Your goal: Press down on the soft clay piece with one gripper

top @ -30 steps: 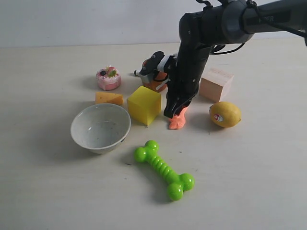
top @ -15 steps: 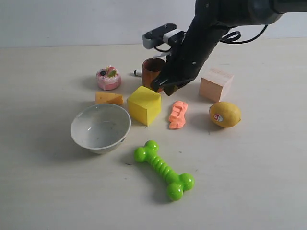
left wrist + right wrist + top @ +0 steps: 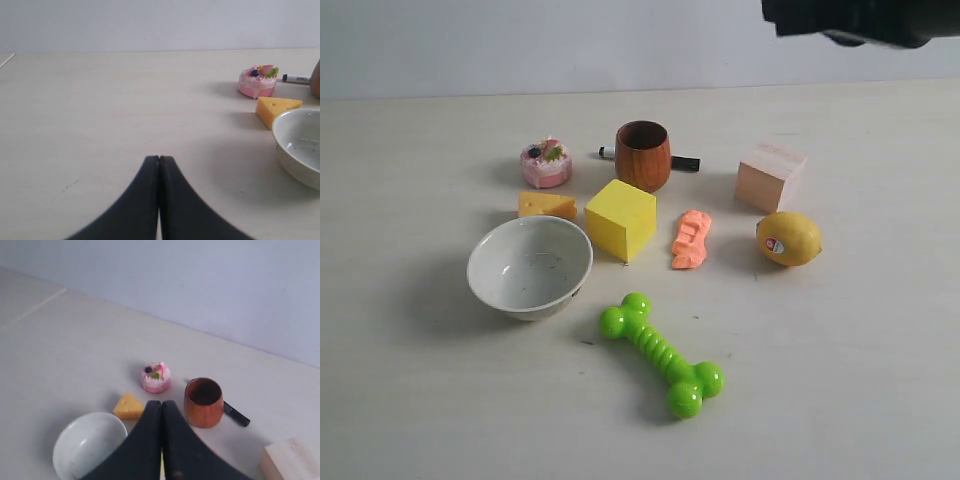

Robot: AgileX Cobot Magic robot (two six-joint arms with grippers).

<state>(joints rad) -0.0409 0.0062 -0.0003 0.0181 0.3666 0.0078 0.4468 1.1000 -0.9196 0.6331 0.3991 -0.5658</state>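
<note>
The soft clay piece (image 3: pixel 691 239) lay on the counter (image 3: pixel 840 380). In the exterior view the yellow cube (image 3: pixel 620 218) was just beside it at its 9 o'clock and the lemon (image 3: pixel 788 238) near at its 3 o'clock; it touched neither. The right gripper (image 3: pixel 161 406) had its fingers closed flat together with nothing between them. It hung high, looking down on the wooden cup (image 3: pixel 203 402), and the clay did not show in its view. The left gripper (image 3: pixel 159 161) was likewise closed and empty, low over bare counter.

I judged the right gripper to have made the press already. It was drawing up and away from the lump.
</note>
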